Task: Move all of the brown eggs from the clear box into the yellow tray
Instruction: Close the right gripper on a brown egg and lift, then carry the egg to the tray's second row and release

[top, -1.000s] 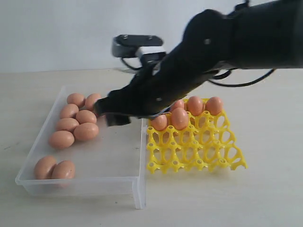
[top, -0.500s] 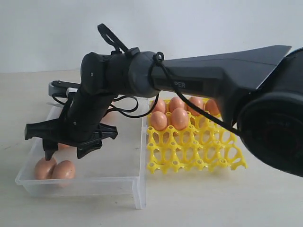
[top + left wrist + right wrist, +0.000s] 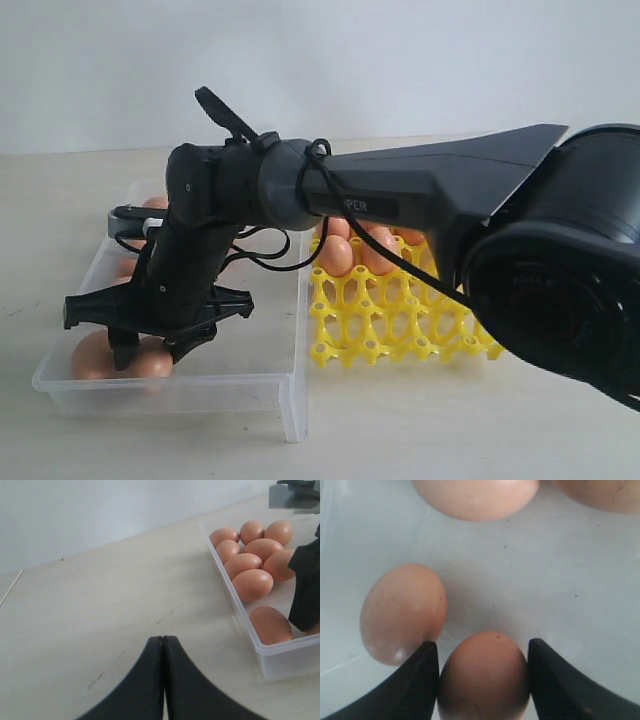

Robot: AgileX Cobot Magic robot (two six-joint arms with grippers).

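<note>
Counter (image 3: 100, 605), near edge first. The clear box (image 3: 200, 392) lies on the left part of the pale counter, one short wall facing the exterior camera. In its near-left corner two brown eggs (image 3: 92, 355) rest side by side on the box floor.

The right claw (image 3: 152, 357) is down inside the box over this pair. The right arm (image 3: 400, 195) reaches in from the right, passing above the tray.

Right wrist view: the two black fingers (image 3: 415, 685) stand either side of one egg, the flanked egg (image 3: 482, 672). They sit close against its flanks with no clear gap, and the egg sits on the box floor. I cannot tell whether the claw is already grasping it or only bracketing it. The neighbour egg (image 3: 402, 612) lies just outside one finger, touching it or nearly so, on the side of the box's left long wall.

The left claw (image 3: 163, 645) is clenched, its fingers pressed flat together with nothing between them. It hangs over bare counter outside the box's left long wall, well apart from the eggs.

The yellow tray (image 3: 400, 320) sits on the counter just beside the box's right long wall. Its near edge is set a little farther back than the box's near wall.

Farther back, the egg cluster (image 3: 252, 547) fills the far half of the box, the eggs packed together and touching, along the left wall. The tray eggs (image 3: 336, 256) sit in cups toward the tray's far-left corner. Two show plainly and at least three more only in part; the arm hides the rest of the far rows.
</note>
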